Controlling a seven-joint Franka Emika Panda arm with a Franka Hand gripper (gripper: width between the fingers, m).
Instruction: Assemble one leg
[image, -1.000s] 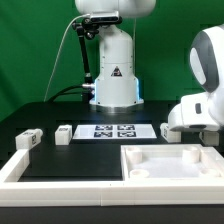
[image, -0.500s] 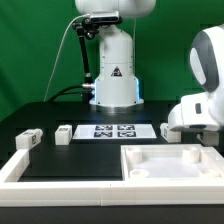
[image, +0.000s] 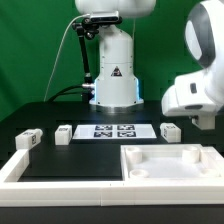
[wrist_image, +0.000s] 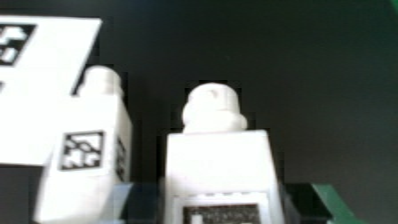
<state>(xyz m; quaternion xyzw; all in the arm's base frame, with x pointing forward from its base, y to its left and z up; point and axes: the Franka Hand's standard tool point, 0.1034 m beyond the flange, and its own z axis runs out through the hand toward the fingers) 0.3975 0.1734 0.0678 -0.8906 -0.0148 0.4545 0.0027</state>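
In the wrist view my gripper (wrist_image: 221, 203) is shut on a leg (wrist_image: 217, 150), a chunky white post with a rounded peg end and a tag near the jaws. A dark finger stands on each side of it. A second leg (wrist_image: 93, 140) with a square tag lies beside it, smaller and farther off. In the exterior view my gripper (image: 201, 118) hangs raised at the right; the held leg shows below the hand. A leg (image: 170, 131) lies below it by the marker board (image: 113, 129). Two more legs (image: 64, 133) (image: 28, 139) lie at the left.
A big flat white square panel (image: 170, 162) with recessed corners lies at the front right. White border rails (image: 20, 167) run along the left and front. The robot base (image: 113, 75) stands at the back centre. The marker board also shows in the wrist view (wrist_image: 39, 70).
The hand has risen from the table at the exterior view's right. The leg beside the marker board, partly covered before, now shows in full.
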